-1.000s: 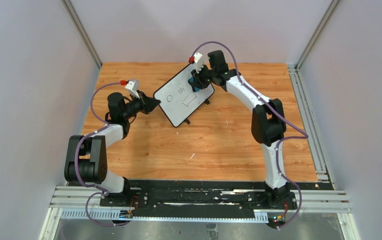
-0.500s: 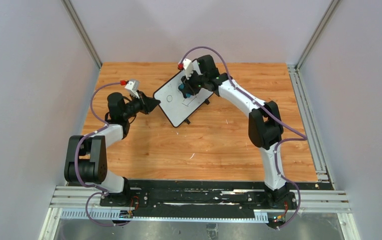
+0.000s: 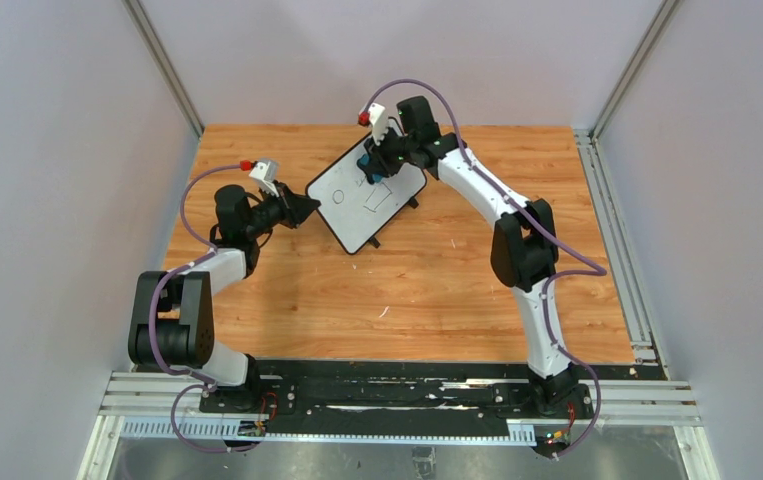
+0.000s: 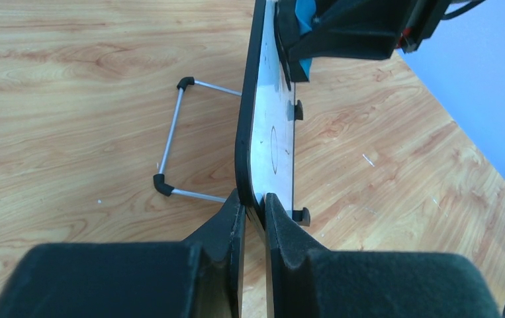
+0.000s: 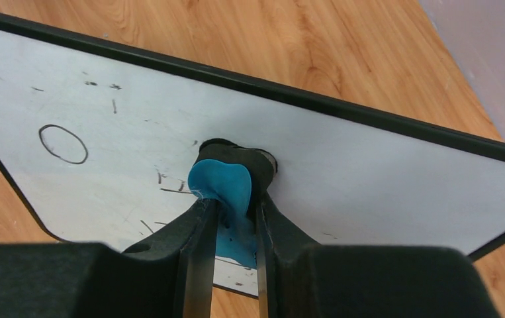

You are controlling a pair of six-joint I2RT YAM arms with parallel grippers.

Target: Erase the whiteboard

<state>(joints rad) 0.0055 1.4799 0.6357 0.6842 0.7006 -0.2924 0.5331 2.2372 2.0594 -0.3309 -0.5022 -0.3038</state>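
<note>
The whiteboard (image 3: pixel 362 200) stands tilted on the wooden table, white with a thin black frame. It bears a small drawn circle (image 5: pixel 63 143), a quadrilateral outline (image 3: pixel 378 197) and faint smudges. My left gripper (image 4: pixel 254 202) is shut on the board's left corner edge (image 4: pixel 249 152). My right gripper (image 5: pixel 231 199) is shut on the blue eraser (image 5: pixel 223 189) and presses its dark pad against the board's upper middle; it shows in the top view (image 3: pixel 371 166) too.
The board's wire stand (image 4: pixel 170 139) with black elbow caps rests on the table behind it. Two black feet (image 4: pixel 297 110) stick out of the board's front. Grey walls close in the table on three sides.
My right gripper swept the eraser leftward across the board's top, wiping out part of the small figure there, then shifted slightly back up. The left gripper and board stayed put.
</note>
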